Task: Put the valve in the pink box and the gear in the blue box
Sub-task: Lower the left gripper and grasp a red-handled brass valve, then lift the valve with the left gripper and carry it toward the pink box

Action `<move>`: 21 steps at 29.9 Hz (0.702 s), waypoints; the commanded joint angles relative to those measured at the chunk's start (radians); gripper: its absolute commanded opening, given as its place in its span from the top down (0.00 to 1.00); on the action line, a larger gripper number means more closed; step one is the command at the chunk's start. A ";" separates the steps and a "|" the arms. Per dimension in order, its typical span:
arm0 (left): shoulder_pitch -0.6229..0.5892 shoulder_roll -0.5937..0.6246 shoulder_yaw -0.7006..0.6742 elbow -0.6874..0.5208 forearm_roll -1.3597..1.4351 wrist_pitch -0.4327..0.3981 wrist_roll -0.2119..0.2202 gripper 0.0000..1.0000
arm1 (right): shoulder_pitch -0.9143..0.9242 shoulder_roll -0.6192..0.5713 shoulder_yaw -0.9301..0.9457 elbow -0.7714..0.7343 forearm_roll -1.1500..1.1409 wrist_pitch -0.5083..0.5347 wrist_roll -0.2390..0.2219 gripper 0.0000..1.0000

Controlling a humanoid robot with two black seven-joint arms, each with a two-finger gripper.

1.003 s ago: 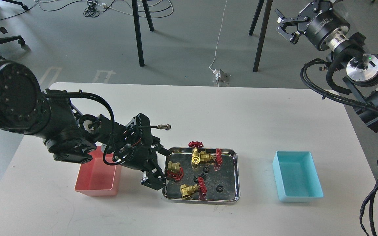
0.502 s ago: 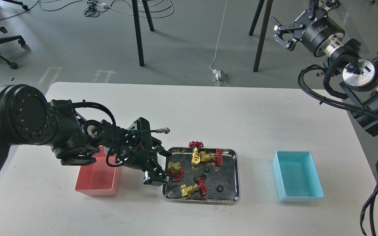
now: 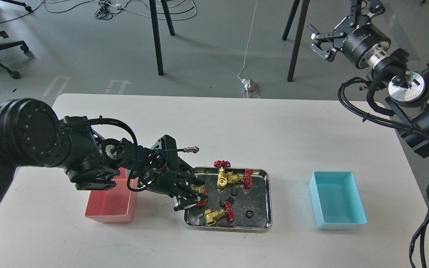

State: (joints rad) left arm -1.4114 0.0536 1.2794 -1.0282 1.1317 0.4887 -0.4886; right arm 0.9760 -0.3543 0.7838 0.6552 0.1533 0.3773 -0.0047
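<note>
A shiny steel tray (image 3: 269, 208) holds several brass valves with red handwheels and four tiny black gears (image 3: 249, 214). My left gripper (image 3: 191, 193) reaches over the tray's left edge. Its open fingers straddle the left-most valve (image 3: 201, 196), one finger behind it and one in front. Whether they touch it I cannot tell. Another valve (image 3: 216, 216) lies at the tray's front, and others (image 3: 226, 178) at its back. The pink box (image 3: 110, 203) stands left of the tray, partly behind my left arm. The blue box (image 3: 337, 201) stands to the right. My right gripper (image 3: 324, 41) is open, high at the upper right.
The white table's right edge (image 3: 404, 156) runs under my right arm. Black stand legs (image 3: 156, 37) and cables are on the floor beyond the table's far edge. A connector stub (image 3: 192, 149) sticks out from my left wrist above the tray.
My left gripper has moved right and down over the tray's left edge, and its fingers now straddle the left-most valve. My right arm has shifted slightly.
</note>
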 commanded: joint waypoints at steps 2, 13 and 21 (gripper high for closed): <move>0.000 -0.001 0.001 0.011 0.002 0.000 0.000 0.79 | -0.007 0.000 0.000 0.000 0.000 0.000 0.000 0.00; -0.018 0.009 -0.012 0.010 0.003 0.000 0.000 0.92 | -0.007 0.000 0.006 0.004 0.002 0.000 0.000 0.00; -0.158 0.208 -0.169 -0.133 0.010 0.000 0.000 0.92 | 0.056 0.003 0.017 0.006 0.002 -0.026 0.000 0.00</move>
State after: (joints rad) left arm -1.5092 0.1774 1.1644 -1.0819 1.1356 0.4886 -0.4889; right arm 1.0028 -0.3526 0.7997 0.6615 0.1550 0.3702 -0.0045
